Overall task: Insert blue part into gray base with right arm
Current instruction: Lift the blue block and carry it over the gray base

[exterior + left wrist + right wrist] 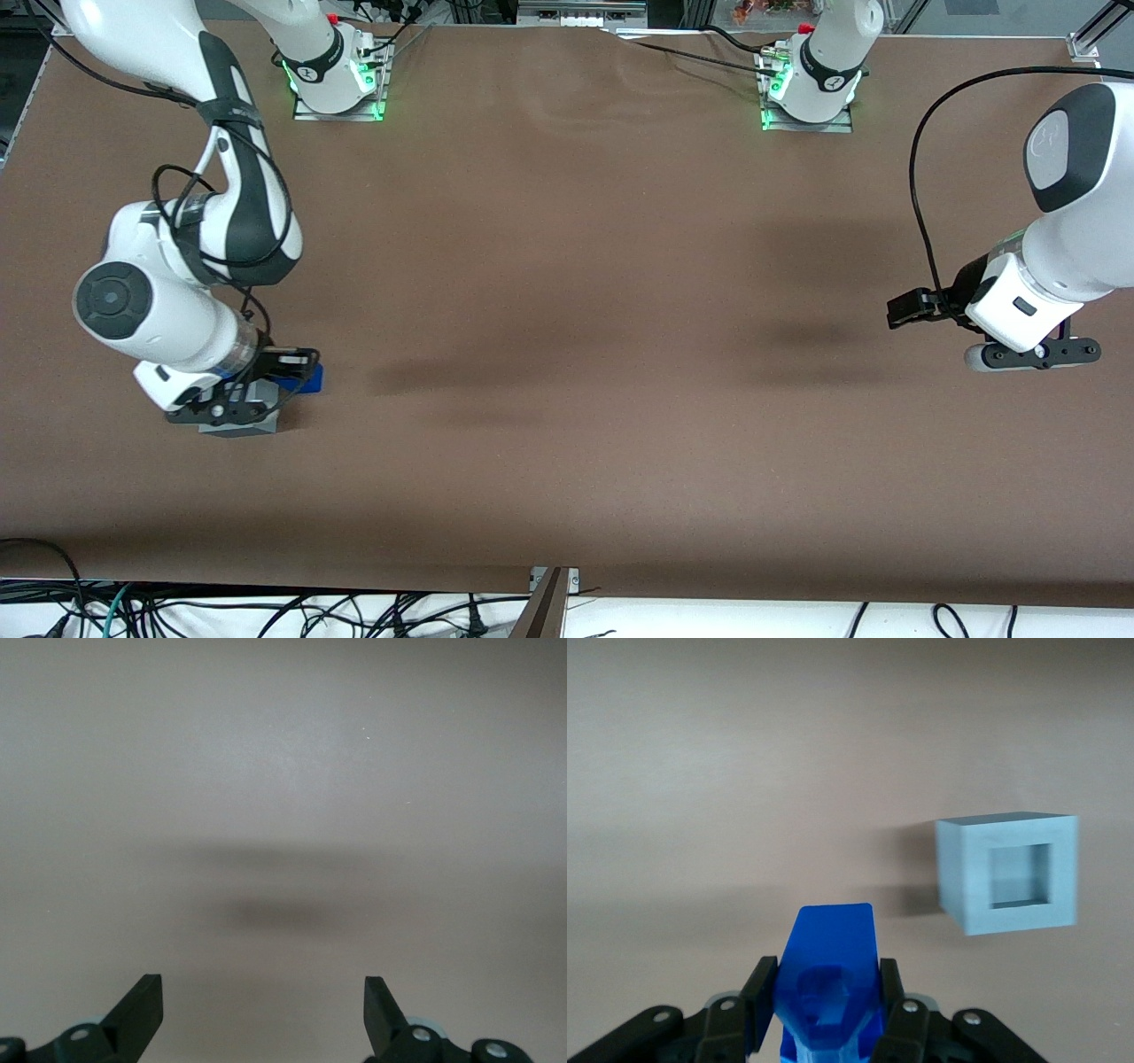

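Observation:
My right arm's gripper is shut on the blue part, one black finger on each side of it. The gray base sits on the brown table with its square socket facing the wrist camera. It is apart from the blue part, off to one side of it. In the front view the gripper is well above the table at the working arm's end. The blue part shows at its tip. The gray base is partly hidden under the wrist, slightly nearer the front camera than the blue part.
The brown table stretches wide toward the parked arm's end. The two arm mounts stand along the table's back edge. Cables lie below the table's front edge.

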{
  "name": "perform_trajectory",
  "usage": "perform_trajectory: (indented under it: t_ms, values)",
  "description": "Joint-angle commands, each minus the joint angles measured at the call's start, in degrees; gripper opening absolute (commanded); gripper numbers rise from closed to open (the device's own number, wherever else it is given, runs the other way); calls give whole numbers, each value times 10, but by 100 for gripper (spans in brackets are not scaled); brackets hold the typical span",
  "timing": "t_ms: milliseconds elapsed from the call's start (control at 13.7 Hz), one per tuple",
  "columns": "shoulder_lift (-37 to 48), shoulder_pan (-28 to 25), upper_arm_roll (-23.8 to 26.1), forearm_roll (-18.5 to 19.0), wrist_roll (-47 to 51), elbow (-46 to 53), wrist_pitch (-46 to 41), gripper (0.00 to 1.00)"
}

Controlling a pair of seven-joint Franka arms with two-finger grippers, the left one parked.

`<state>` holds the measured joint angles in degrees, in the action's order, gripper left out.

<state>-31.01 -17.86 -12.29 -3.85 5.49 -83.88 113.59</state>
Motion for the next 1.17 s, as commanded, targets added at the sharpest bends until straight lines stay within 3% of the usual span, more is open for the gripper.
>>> perform_trajectory:
  t_ms: [0,438,1094]
  values:
    - [-12,24,-3,-1,-21,22,-3,23]
    - [-26,79,-3,-2,-65,41,6,23]
    - [-64,113,0,-8,-132,54,39,23]
